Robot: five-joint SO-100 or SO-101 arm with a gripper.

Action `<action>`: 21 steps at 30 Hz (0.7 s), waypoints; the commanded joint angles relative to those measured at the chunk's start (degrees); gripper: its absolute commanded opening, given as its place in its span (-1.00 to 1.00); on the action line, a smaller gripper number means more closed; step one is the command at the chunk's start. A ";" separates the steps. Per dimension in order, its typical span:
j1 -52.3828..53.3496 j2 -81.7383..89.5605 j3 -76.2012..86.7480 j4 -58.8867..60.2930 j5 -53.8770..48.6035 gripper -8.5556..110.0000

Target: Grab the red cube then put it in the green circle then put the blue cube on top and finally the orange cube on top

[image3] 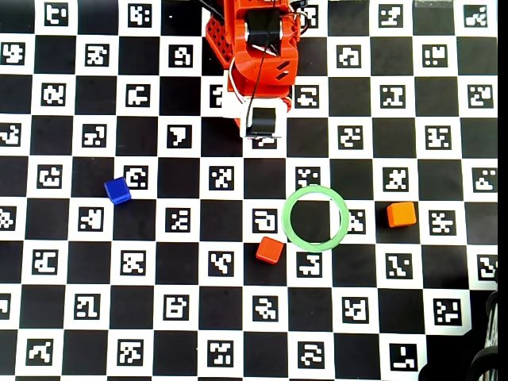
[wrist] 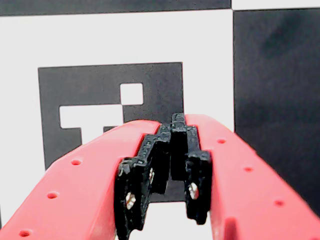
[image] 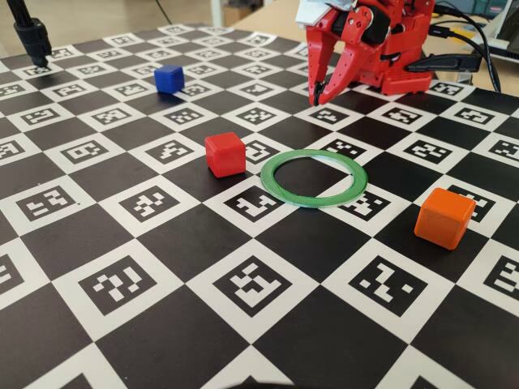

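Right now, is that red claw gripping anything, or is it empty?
Gripper: shut and empty, hanging near the robot's base above the checkered board, away from all three cubes.

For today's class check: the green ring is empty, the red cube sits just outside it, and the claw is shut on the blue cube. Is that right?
One slip: the claw holds nothing; the wrist view shows it shut and empty. The blue cube sits alone on the board in the fixed view. The green ring is empty, with the red cube just outside.
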 commanded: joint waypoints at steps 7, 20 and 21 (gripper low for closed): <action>-1.49 -20.48 -18.19 -0.62 14.15 -0.94; -2.11 -45.62 -50.10 7.29 40.61 -0.94; -2.11 -48.08 -53.26 8.35 43.24 -0.94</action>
